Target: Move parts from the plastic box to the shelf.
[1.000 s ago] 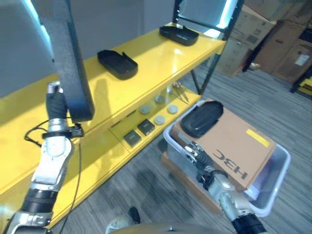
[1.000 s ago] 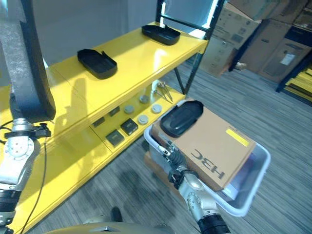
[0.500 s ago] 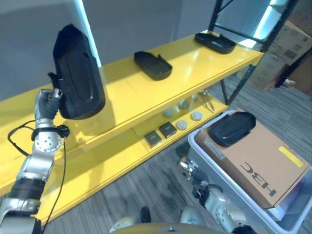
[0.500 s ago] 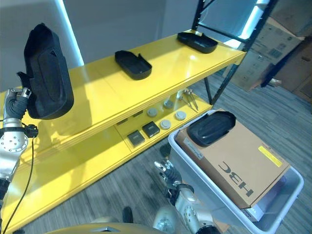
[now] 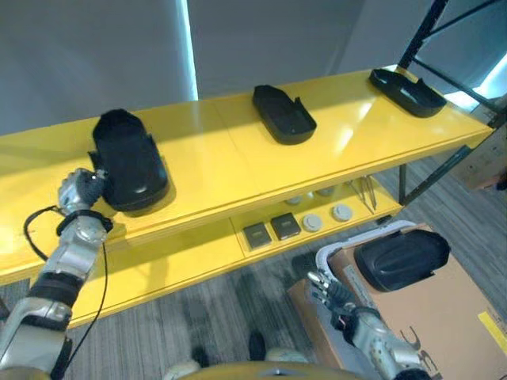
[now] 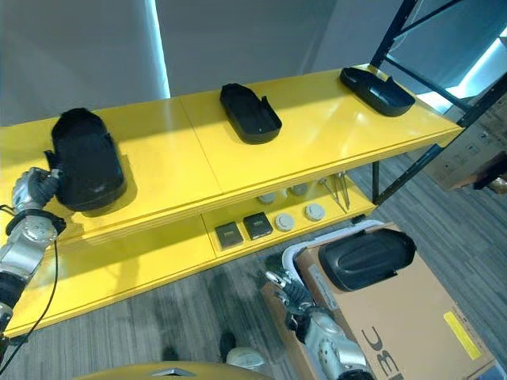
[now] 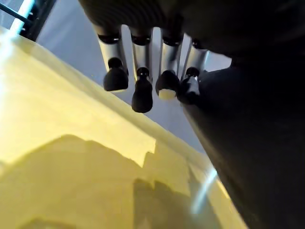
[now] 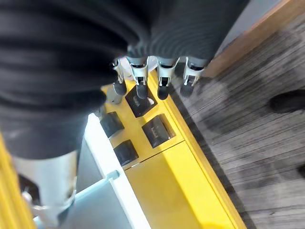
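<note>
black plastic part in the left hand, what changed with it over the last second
The left hand brought the black moulded plastic part down from upright in the air to just above the yellow shelf, fingers still curled at its end. The camera also swung. The two other black parts on the shelf stayed put; the right hand, open and low, moved a little.

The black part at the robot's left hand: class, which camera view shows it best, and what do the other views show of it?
The left eye view: the whole black part is held just above the yellow shelf, the left hand at its end. The right eye view shows the same. The left wrist view gives a dark mass beside the fingers.
</note>
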`<state>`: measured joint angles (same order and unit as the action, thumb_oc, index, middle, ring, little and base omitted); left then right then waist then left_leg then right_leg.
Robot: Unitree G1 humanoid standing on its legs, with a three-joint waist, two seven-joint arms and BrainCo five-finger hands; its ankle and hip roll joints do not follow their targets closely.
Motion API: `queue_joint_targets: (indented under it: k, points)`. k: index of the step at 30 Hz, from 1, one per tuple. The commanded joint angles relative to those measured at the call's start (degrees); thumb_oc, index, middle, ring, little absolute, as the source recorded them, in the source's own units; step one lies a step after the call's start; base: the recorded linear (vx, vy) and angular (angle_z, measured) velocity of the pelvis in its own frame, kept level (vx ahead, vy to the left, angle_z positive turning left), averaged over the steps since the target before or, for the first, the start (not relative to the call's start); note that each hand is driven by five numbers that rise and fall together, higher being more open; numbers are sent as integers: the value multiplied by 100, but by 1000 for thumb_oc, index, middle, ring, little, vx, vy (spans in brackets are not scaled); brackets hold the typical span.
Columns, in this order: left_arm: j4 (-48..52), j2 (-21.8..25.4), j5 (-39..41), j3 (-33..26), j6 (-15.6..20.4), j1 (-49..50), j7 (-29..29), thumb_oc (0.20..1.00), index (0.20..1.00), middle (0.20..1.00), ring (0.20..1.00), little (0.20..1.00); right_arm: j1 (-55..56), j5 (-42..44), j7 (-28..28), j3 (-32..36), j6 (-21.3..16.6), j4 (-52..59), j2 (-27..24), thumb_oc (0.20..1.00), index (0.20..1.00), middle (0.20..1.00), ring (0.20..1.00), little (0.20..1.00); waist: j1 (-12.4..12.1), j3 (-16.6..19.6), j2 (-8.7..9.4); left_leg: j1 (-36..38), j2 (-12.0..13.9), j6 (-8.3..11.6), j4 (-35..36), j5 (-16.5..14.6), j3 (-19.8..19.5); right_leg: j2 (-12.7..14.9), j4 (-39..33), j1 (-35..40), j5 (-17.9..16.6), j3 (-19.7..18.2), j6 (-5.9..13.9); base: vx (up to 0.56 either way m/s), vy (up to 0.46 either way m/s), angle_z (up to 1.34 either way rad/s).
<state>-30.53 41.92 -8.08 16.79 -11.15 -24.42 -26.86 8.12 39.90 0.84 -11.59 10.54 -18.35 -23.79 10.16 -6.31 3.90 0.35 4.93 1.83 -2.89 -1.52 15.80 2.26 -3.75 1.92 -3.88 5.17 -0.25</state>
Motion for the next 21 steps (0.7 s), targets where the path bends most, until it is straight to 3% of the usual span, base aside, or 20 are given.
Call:
queue_joint_targets:
  k: [1,4,8,14,21]
  points:
    - [-312,-1,-400,-261,227,-696,-73,200,200,200,200,200,170,-106,193,25,10,182,-336,1000,1000,1000,1000,1000,157,350,-326,39,220,155,238,514,-130,92,440,-409,0,-167,603,156,119,-6]
    - [-641,-19,-474,-157,91,-748,-56,200,200,200,200,200,239,-252,315,-17,22,26,-324,1000,1000,1000,1000,1000,249,365,-416,155,166,140,373,514,-114,84,477,-421,33,-276,612,100,92,-29]
    - [-1004,-124,-475,-27,-380,-823,-52,200,200,200,200,200,313,-453,402,-132,0,-147,-366,1000,1000,1000,1000,1000,386,288,-512,213,130,135,490,506,-44,84,529,-517,65,-433,649,32,59,-11]
    - [-1347,-179,-284,91,-692,-886,-101,200,200,200,200,200,306,-442,469,-180,-83,-241,-436,1000,1000,1000,1000,1000,469,179,-548,211,137,136,481,501,22,74,560,-553,80,-515,660,13,18,-4]
    - [-1570,-302,-149,151,-711,-859,-288,200,200,200,200,200,278,-363,328,-249,-91,-132,-417,1000,1000,1000,1000,1000,495,120,-526,246,150,133,488,490,68,56,494,-496,77,-536,662,0,0,0]
